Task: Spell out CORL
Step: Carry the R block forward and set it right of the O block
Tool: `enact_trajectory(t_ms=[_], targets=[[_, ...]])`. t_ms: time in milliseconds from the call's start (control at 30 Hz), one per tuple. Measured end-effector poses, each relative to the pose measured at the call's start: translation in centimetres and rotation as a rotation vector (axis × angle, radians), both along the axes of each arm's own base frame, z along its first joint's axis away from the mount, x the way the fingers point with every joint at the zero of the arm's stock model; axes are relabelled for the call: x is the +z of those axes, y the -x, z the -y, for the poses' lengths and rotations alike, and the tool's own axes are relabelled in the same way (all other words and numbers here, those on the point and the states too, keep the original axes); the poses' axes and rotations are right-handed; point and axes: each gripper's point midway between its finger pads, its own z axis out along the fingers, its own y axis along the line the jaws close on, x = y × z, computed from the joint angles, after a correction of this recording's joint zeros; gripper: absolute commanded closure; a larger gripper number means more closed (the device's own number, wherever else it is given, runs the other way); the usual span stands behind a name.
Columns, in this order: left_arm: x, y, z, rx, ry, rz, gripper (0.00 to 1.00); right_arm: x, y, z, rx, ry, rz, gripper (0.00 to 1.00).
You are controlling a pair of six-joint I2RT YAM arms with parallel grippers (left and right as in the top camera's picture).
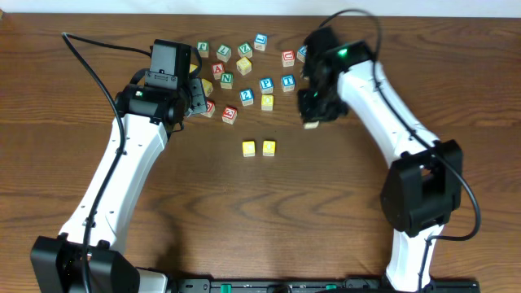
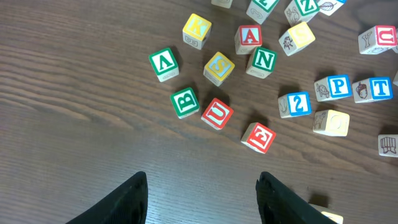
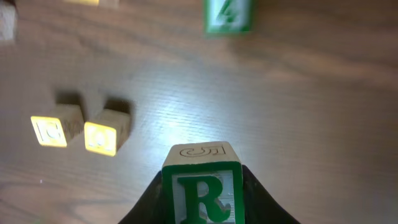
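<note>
R block (image 3: 201,190): clamped in right gripper (image 1: 312,120), aloft, right of two yellow blocks (image 1: 249,148) set side by side mid-table, presumably C and O. Left gripper (image 2: 202,186): fingers spread, empty, above loose blocks (image 2: 217,113). Outstanding: place R, fetch L.

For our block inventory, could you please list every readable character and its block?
"R": green block, in right claw
"K": yellow block
"A": red block
"N": green block
"S": yellow block
"B": green block
"U": red block
"2": blue block
"P": blue block
"T": blue block
Paired yellow blocks: blurred.
Others: cropped, rotated or blurred.
</note>
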Motion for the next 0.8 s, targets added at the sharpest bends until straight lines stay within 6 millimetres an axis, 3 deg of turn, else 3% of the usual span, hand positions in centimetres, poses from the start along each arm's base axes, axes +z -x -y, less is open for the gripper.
enact_trajectory(t_ms=[200,367,533,800], targets=[[0.0,0.0,0.0,0.000,0.000,0.000,0.44,-4.4,2.7,-3.3,-0.038,0.002,-0.029,0.86],[0.0,0.0,0.0,0.000,0.000,0.000,0.44,-6.8,3.3,-4.8,-0.113,0.015,0.006,0.84],[0.0,0.0,0.0,0.000,0.000,0.000,0.44,-7.4,3.5,-5.1,-0.147,0.022,0.020,0.82],[0.0,0.0,0.0,0.000,0.000,0.000,0.44,-7.4,3.3,-5.1,-0.160,0.029,0.035,0.65]])
